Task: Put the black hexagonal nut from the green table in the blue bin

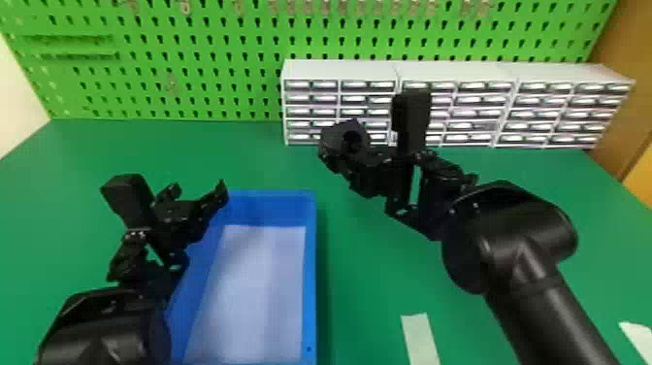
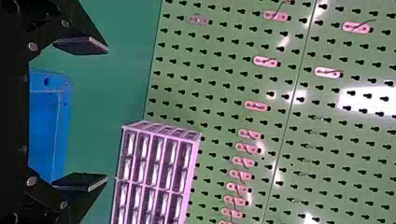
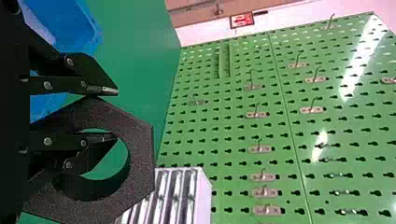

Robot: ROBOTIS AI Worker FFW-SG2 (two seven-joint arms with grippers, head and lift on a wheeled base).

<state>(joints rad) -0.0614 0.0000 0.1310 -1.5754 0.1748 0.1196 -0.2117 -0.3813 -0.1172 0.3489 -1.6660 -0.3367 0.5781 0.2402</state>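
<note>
My right gripper (image 1: 350, 167) is raised over the table, to the right of and behind the blue bin (image 1: 310, 272), shut on the black hexagonal nut (image 1: 334, 138). In the right wrist view the gripper (image 3: 106, 113) has one finger outside the nut (image 3: 140, 154) and the other in its hole, pinching the ring between them. Over the bin's left rim, my left gripper (image 1: 198, 196) stands open. The left wrist view shows that gripper (image 2: 95, 113) with its fingers wide apart and nothing between them. A white sheet (image 1: 257, 291) lies in the bin.
White drawer cabinets (image 1: 339, 71) stand at the back right of the green table (image 1: 242, 155), before a green pegboard (image 1: 203, 58) with hooks. Pale strips (image 1: 419, 335) lie on the table near the front right.
</note>
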